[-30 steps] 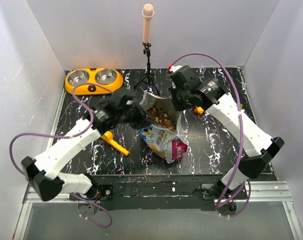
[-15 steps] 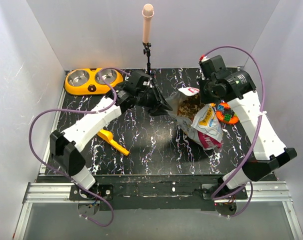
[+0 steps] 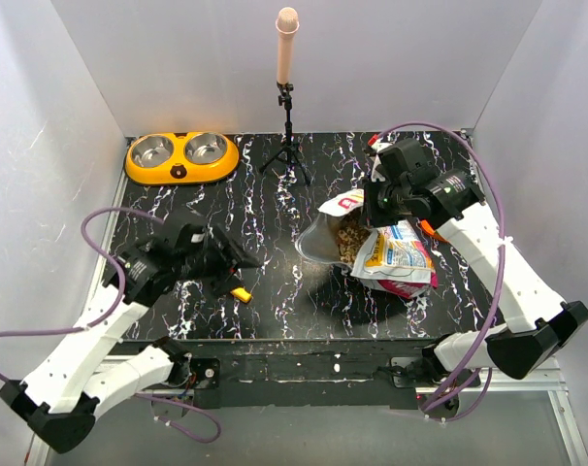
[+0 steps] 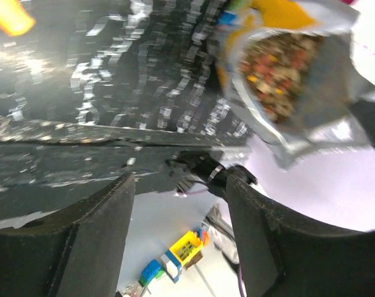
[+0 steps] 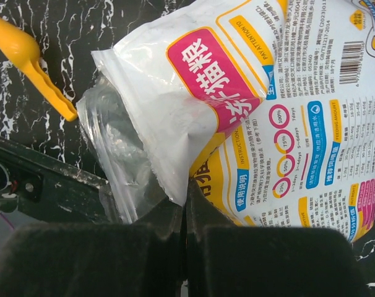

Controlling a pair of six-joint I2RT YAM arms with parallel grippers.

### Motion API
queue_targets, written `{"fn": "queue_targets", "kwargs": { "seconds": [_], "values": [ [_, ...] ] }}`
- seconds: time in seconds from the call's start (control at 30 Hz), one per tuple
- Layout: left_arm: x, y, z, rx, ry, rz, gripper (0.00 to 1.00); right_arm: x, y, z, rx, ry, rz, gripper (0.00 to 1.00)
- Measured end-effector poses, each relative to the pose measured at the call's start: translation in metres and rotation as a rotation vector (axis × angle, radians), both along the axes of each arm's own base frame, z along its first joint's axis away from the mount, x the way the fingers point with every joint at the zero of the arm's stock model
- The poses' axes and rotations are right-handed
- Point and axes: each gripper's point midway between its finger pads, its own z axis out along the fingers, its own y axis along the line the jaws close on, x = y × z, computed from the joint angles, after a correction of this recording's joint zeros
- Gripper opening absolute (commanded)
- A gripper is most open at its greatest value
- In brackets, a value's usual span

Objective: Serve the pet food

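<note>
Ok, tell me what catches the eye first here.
The crinkly white printed bag lies open right of centre, brown and tan kibble showing in its mouth, the right arm's jaws shut on its rim. The orange double bowl with steel cups sits empty at the far-left corner.

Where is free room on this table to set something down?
The table is bare in the middle, between the tripod, the scoop and the bag, and in front of the bowl. The right is crowded: the right gripper holds the bag there.
</note>
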Motion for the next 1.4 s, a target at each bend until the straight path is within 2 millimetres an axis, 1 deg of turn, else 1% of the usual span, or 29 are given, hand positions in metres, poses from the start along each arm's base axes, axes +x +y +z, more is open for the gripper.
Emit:
{"fn": "queue_targets", "kwargs": {
  "seconds": [0.1,0.17,0.23,0.3,0.37,0.47,0.57,0.6,0.67,0.73,0.83,0.9,1.03,1.13,1.2,1.23,1.27,1.33,1.4],
  "values": [
    [-0.014,0.027,-0.033,0.090,0.098,0.112,0.60,-0.001,0.005,0.000,0.021,0.006,0.015,0.01],
    [-0.015,0.040,-0.046,0.158,0.137,0.171,0.64,-0.002,0.007,0.000,0.032,0.013,0.025,0.01],
    [-0.011,0.049,-0.055,0.229,0.157,0.207,0.73,-0.004,0.010,0.001,0.043,0.022,0.038,0.01],
    [-0.003,0.052,-0.062,0.291,0.182,0.232,0.82,-0.006,0.012,0.001,0.054,0.029,0.048,0.01],
    [0.008,0.052,-0.074,0.350,0.218,0.255,0.88,-0.007,0.014,0.001,0.061,0.034,0.056,0.01],
    [0.019,0.055,-0.101,0.424,0.302,0.288,0.95,-0.009,0.015,0.002,0.067,0.038,0.064,0.01],
    [0.025,0.062,-0.125,0.430,0.369,0.357,0.96,-0.009,0.015,0.002,0.068,0.038,0.065,0.01],
    [0.025,0.065,-0.128,0.427,0.381,0.376,0.96,-0.009,0.015,0.002,0.068,0.036,0.065,0.01],
    [0.023,0.072,-0.138,0.415,0.405,0.430,0.92,-0.010,0.013,0.004,0.066,0.029,0.065,0.01],
    [0.017,0.079,-0.151,0.415,0.435,0.469,0.89,-0.012,0.012,0.004,0.066,0.024,0.067,0.01],
    [0.013,0.084,-0.171,0.428,0.471,0.491,0.90,-0.015,0.009,0.007,0.067,0.019,0.070,0.01],
    [0.017,0.084,-0.181,0.441,0.479,0.486,0.89,-0.016,0.009,0.008,0.068,0.019,0.071,0.01],
    [0.033,0.081,-0.202,0.471,0.474,0.452,0.83,-0.018,0.009,0.008,0.073,0.020,0.076,0.01],
    [0.039,0.082,-0.217,0.517,0.483,0.416,0.73,-0.018,0.009,0.008,0.072,0.020,0.078,0.01],
    [0.039,0.085,-0.227,0.563,0.502,0.389,0.59,-0.018,0.009,0.008,0.072,0.019,0.078,0.01],
    [0.040,0.087,-0.232,0.593,0.516,0.373,0.51,-0.018,0.009,0.008,0.072,0.019,0.078,0.01],
    [0.041,0.089,-0.236,0.624,0.527,0.352,0.45,-0.018,0.009,0.008,0.072,0.019,0.078,0.01],
    [0.049,0.090,-0.236,0.670,0.520,0.306,0.27,-0.019,0.009,0.007,0.073,0.021,0.080,0.01],
    [0.060,0.091,-0.234,0.724,0.505,0.243,0.16,-0.020,0.009,0.007,0.076,0.017,0.081,0.01]
  ]
}}
